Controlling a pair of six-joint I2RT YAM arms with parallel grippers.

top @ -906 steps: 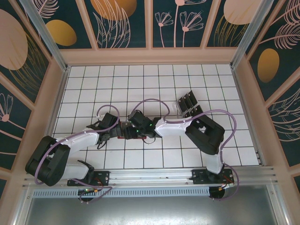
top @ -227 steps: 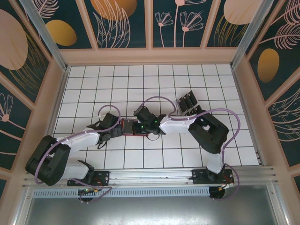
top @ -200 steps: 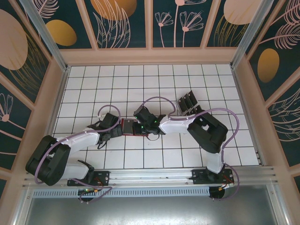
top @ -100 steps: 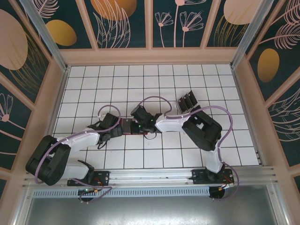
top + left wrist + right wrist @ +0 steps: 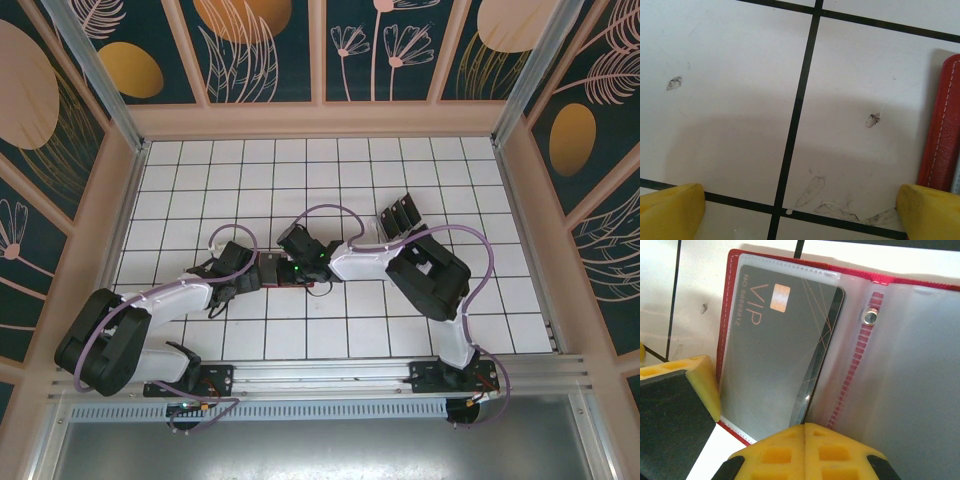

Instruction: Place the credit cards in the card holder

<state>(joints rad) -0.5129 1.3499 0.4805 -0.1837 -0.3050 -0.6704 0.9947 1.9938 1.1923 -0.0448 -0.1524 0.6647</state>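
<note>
Since a second ago, we find the right gripper [image 5: 805,432] has shifted towards 9 o'clock over the open card holder [image 5: 733,270]. Its ribbed yellow fingers are clenched together with nothing between them, at the holder's 6 o'clock edge. One matte grey credit card [image 5: 785,340] with a gold chip sits slightly askew in the clear plastic pocket [image 5: 740,405] of the 9 o'clock page. The left gripper [image 5: 800,210] is spread wide and empty over the scuffed white tiled table [image 5: 740,100], with the holder's stitched red edge at its 3 o'clock.

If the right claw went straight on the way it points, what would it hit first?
Most likely the open card holder: the shut right claw points at its clear sleeve, by the near edge of the card. Depth is unclear, so it may be touching.
</note>
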